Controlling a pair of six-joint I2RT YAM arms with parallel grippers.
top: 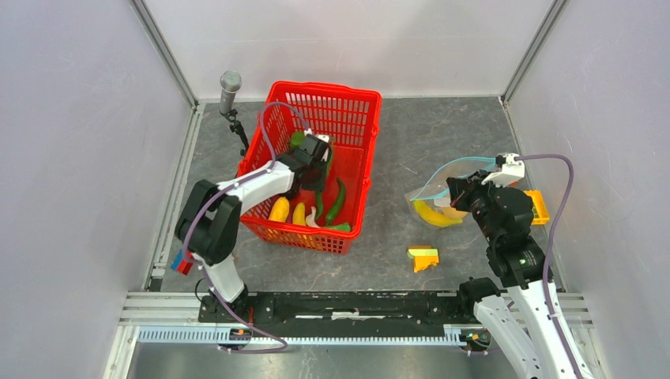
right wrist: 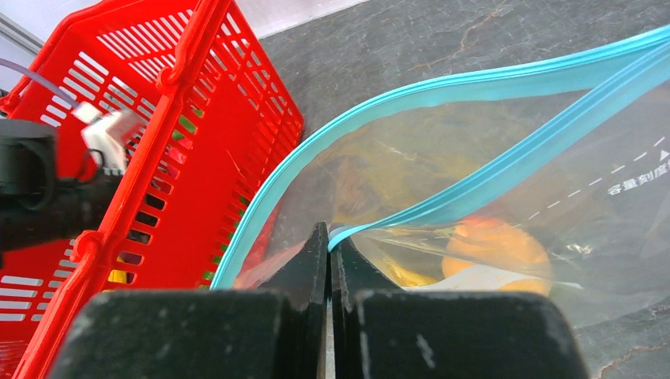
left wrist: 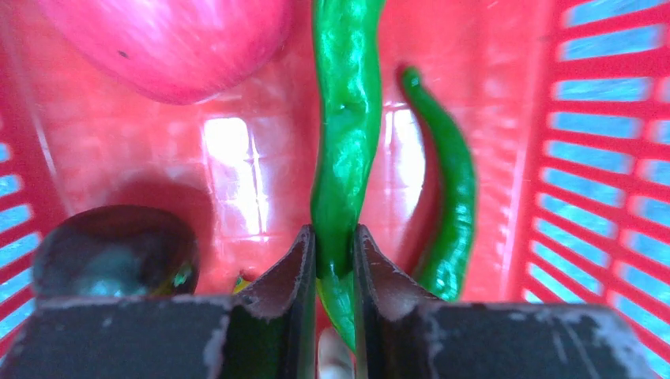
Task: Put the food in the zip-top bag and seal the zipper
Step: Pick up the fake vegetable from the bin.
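Left tool point(left wrist: 333, 251) pinches a long green pepper point(left wrist: 345, 118) inside the red basket point(left wrist: 600, 158). Right tool point(right wrist: 329, 246), pressed together on the zipper point(right wrist: 411, 88), holds the zip-top bag point(right wrist: 608, 237) open, right of the basket. Pick step; next I lift over the basket wall toward the bag mouth.

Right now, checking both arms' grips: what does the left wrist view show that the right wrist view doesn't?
Left wrist only: the left pincer closed on a green pepper, beside a second pepper, a red apple and an eggplant. Right wrist only: the right pincer pinching the zip-top bag by its blue zipper, an orange inside. Both: the red basket.
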